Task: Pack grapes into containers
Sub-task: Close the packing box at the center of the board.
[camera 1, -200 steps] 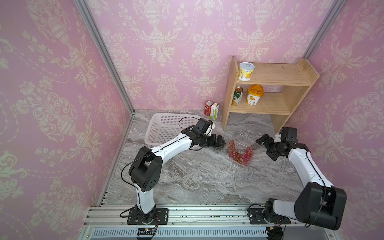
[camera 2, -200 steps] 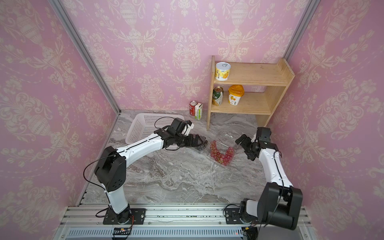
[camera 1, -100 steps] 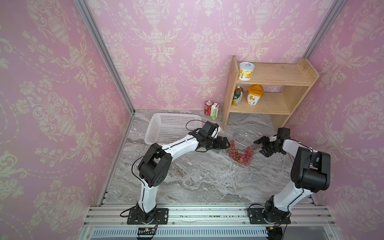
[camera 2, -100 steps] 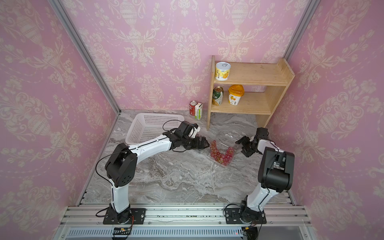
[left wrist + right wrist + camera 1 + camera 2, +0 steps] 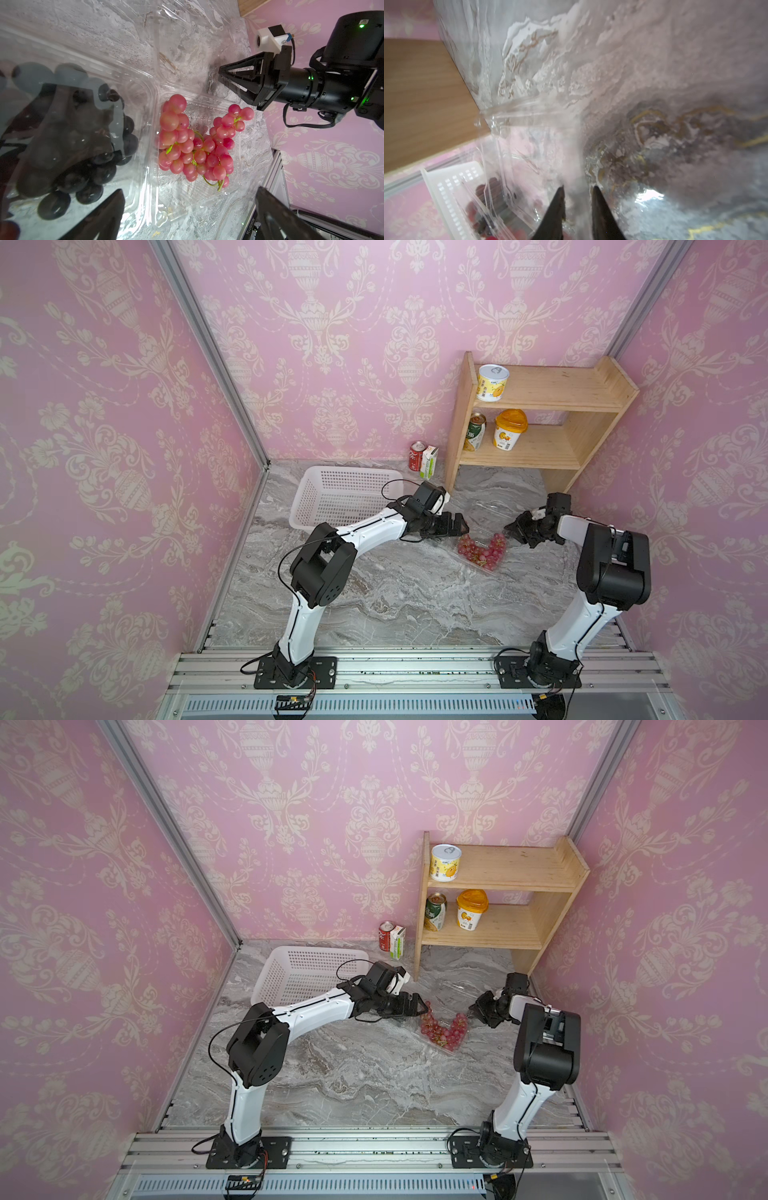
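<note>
A bunch of pink-red grapes point(image 5: 482, 549) point(image 5: 444, 1029) point(image 5: 195, 143) lies in the tray of an open clear container point(image 5: 207, 191). Its lid point(image 5: 191, 52) lies flat behind it. My right gripper point(image 5: 509, 529) point(image 5: 473, 1006) point(image 5: 578, 199) is at the lid's far edge, jaws nearly together with the clear plastic between them. My left gripper point(image 5: 459, 526) point(image 5: 190, 207) hovers wide open at the tray's other side, holding nothing. In the left wrist view a closed container of near-black grapes point(image 5: 72, 135) sits beside the tray.
A white perforated basket point(image 5: 353, 469) point(image 5: 316, 948) stands behind the left arm. The wooden shelf point(image 5: 536, 456) with tubs and a can is at the back right. A red can point(image 5: 417, 456) and a carton point(image 5: 428, 462) stand by the back wall.
The right gripper's jaws have closed in at the lid's edge, and the right arm has folded upright. The left gripper has slid right toward the container, staying open.
</note>
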### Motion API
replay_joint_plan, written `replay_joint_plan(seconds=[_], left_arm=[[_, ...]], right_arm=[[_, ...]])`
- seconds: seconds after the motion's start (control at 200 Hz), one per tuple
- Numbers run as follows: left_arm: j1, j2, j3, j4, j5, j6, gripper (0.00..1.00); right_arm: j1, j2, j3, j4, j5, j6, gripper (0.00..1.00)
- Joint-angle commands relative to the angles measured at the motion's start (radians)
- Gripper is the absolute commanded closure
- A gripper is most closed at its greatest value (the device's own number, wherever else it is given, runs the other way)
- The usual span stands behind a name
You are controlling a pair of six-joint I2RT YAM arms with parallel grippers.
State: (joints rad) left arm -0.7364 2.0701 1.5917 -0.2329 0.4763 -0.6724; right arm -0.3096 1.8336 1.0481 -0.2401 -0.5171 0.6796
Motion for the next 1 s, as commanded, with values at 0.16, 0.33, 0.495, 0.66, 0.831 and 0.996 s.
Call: replay_joint_plan(seconds=[0.16, 0.33, 0.495, 0.66, 0.831, 0.996], left_arm=[[-0.008, 0.036, 0.009, -0.02, 0.021, -0.022, 0.01], [-0.008, 0.035, 0.008, -0.021, 0.019, -0.018, 0.01], [0.002, 0.027, 0.009, -0.031, 0.015, -0.006, 0.01], [0.022, 0.041, 0.065, -0.076, 0.019, 0.016, 0.01], [0.036, 0.079, 0.21, -0.189, 0.01, 0.068, 0.01], [0.064, 0.147, 0.348, -0.249, 0.037, 0.061, 0.01]], right_arm=[[0.04, -0.138, -0.013, -0.044, 0.073, -0.055, 0.83], [0.076, -0.232, -0.065, -0.05, 0.108, -0.072, 0.85], [0.124, -0.314, -0.114, -0.088, 0.185, -0.125, 0.84], [0.146, -0.375, -0.179, -0.075, 0.236, -0.141, 0.85], [0.148, -0.44, -0.222, -0.052, 0.266, -0.154, 0.84], [0.153, -0.484, -0.254, -0.018, 0.261, -0.168, 0.86]])
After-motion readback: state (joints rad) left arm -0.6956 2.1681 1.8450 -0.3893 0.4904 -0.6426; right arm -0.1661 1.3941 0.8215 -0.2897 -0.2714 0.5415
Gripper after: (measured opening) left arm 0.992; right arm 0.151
